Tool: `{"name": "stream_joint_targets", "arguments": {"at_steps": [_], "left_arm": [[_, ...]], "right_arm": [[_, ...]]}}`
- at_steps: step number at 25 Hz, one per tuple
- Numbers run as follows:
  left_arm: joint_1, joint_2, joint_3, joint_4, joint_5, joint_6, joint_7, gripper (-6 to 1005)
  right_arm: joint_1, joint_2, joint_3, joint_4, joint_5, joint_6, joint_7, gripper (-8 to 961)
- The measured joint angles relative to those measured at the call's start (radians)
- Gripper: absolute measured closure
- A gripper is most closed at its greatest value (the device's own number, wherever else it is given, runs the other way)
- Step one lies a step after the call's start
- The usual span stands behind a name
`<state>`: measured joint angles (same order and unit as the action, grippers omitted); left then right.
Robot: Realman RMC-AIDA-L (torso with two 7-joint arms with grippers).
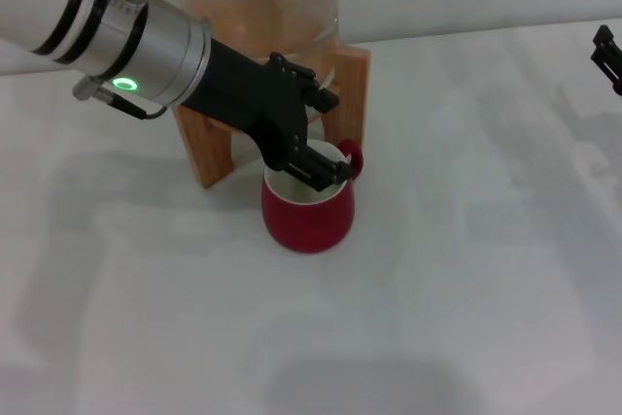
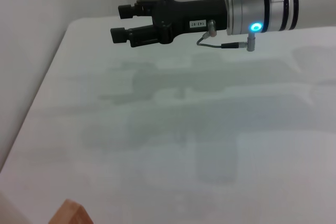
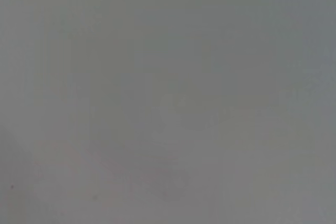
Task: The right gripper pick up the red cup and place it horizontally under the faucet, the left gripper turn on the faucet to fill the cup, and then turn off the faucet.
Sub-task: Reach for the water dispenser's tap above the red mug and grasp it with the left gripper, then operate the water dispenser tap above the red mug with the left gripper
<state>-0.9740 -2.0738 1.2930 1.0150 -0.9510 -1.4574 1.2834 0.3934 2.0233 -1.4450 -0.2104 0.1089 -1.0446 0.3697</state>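
Observation:
The red cup (image 1: 309, 213) stands upright on the white table, right in front of the wooden stand (image 1: 355, 85) that bears the glass dispenser (image 1: 292, 7). Its white inside shows and its handle points to the back right. My left gripper (image 1: 330, 135), on the arm with the green light, reaches across the stand's front just above the cup's rim, jaws apart. It hides the faucet. My right gripper (image 1: 607, 55) hangs at the far right edge, away from the cup. It also shows in the left wrist view (image 2: 116, 22), open and empty.
The white table (image 1: 466, 289) spreads to the front and right of the cup. A corner of the wooden stand (image 2: 71, 213) shows in the left wrist view. The right wrist view shows only plain grey.

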Motion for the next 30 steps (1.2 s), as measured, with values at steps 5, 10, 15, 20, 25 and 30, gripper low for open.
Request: {"name": "stream_joint_targets", "arguments": {"at_steps": [5, 10, 15, 20, 25, 30], "left_arm": [[0.007, 0.0, -0.001, 0.023, 0.005, -0.015, -0.009, 163], [0.017, 0.0, -0.009, 0.05, 0.007, -0.034, -0.025, 165], [0.017, 0.001, -0.009, 0.051, 0.007, -0.039, -0.032, 167], [0.017, 0.002, -0.009, 0.054, 0.008, -0.041, -0.033, 169], [0.026, 0.001, -0.009, 0.104, 0.021, -0.041, -0.033, 171], [0.038, 0.0, -0.022, 0.157, 0.026, -0.036, -0.033, 173]], "right_arm": [[-0.001, 0.0, 0.0, 0.0, 0.001, 0.0, 0.0, 110], [0.003, 0.0, 0.0, 0.0, 0.002, 0.0, 0.0, 110], [0.006, 0.0, 0.0, 0.0, 0.003, 0.0, 0.0, 109], [0.007, 0.0, 0.0, -0.001, 0.003, 0.0, 0.0, 109], [0.007, 0.0, 0.0, 0.0, 0.003, 0.0, 0.0, 109], [0.007, 0.0, 0.0, -0.005, 0.003, 0.0, 0.0, 109]]}}
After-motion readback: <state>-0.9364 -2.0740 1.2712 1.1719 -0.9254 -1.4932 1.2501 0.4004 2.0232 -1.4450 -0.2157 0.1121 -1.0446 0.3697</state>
